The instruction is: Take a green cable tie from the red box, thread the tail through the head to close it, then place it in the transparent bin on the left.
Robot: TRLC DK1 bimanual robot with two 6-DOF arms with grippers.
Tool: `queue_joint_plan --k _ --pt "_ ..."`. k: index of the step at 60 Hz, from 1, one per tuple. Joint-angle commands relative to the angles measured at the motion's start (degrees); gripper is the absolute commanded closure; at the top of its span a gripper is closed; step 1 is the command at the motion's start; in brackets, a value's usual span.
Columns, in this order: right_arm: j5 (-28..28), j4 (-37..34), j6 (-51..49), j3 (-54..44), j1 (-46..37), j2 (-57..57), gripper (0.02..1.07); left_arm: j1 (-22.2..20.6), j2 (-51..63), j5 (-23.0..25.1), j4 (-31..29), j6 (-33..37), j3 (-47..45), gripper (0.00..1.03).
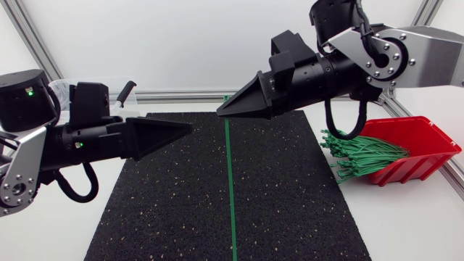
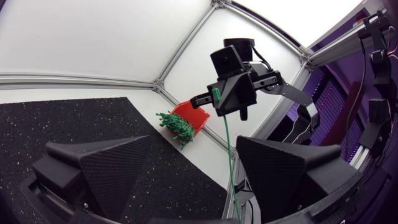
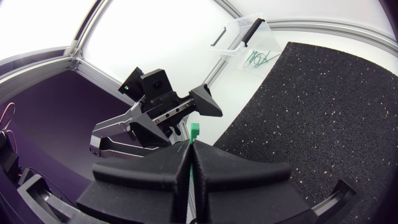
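right tool (image 1: pixel 223 111): clenched on the thin green plastic cable tie (image 1: pixel 230 188), pinching it near its blocky end, upper middle of the head view; the strap hangs free down to the lower edge.
left tool (image 1: pixel 187 128): released, fingers spread, holding nothing; middle left, tip just short of the strap.
risk, miss: the strap looks long and limp, so any arm motion could set it swinging and the left tool may close on air or pinch it askew.
risk, drop: the hold sits at the very fingertips, so a sideways tug could likely pull the tie out onto the black speckled foam mat (image 1: pixel 290 203).
risk, clash: the two wedge tips are near each other, so a close approach could knock them together.
red plastic box (image 1: pixel 428 134): middle right of the head view, on the white bench (image 1: pixel 406 225), a bundle of spare green ties (image 1: pixel 362 154) spilling over its front.
clear plastic bin (image 3: pixel 245 34): far side, beyond the left arm, some closed ties inside; not yet reached.
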Motion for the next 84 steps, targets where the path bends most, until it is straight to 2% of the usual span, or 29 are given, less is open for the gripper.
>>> queue_joint_plan --k 1,17,28,35,49,58,62,67,75,84 --pt "-0.8 0.5 0.0 -0.9 -0.1 1.1 1.01 -2.6 0.4 1.1 1.0 -1.7 0.0 0.08" --pt "-2.3 0.9 0.0 -1.6 -0.9 1.1 1.01 -9.5 1.4 1.5 2.0 -3.3 0.3 0.12" --pt "-2.6 1.7 0.0 -2.1 -0.4 1.8 1.01 -10.8 6.9 2.4 3.7 -4.1 2.4 0.15" --pt "-2.7 1.9 0.0 -2.1 0.1 2.1 1.01 -10.6 9.1 2.6 7.3 -6.3 3.0 0.17" --pt "-3.0 2.1 0.0 -2.3 0.0 2.0 1.01 -11.2 10.4 2.6 14.1 -12.5 3.7 0.42" --pt "-3.0 2.5 0.0 -3.1 0.1 1.7 1.01 -12.1 11.4 2.6 14.6 -12.9 4.3 0.55" --pt "-3.0 2.9 0.0 -3.4 0.0 1.5 1.01 -12.1 11.9 2.6 14.7 -13.3 4.6 0.64" --pt "-3.0 3.0 0.0 -3.7 -0.1 1.3 1.01 -12.2 12.4 2.6 14.8 -14.2 4.9 0.68" --pt "-3.0 3.0 0.0 -3.7 0.1 1.0 1.01 -12.1 12.7 2.6 14.8 -14.4 5.1 0.79" --pt "-3.0 3.1 -0.1 -3.6 0.3 0.7 1.01 -12.1 12.8 2.6 14.8 -14.4 4.9 0.79"
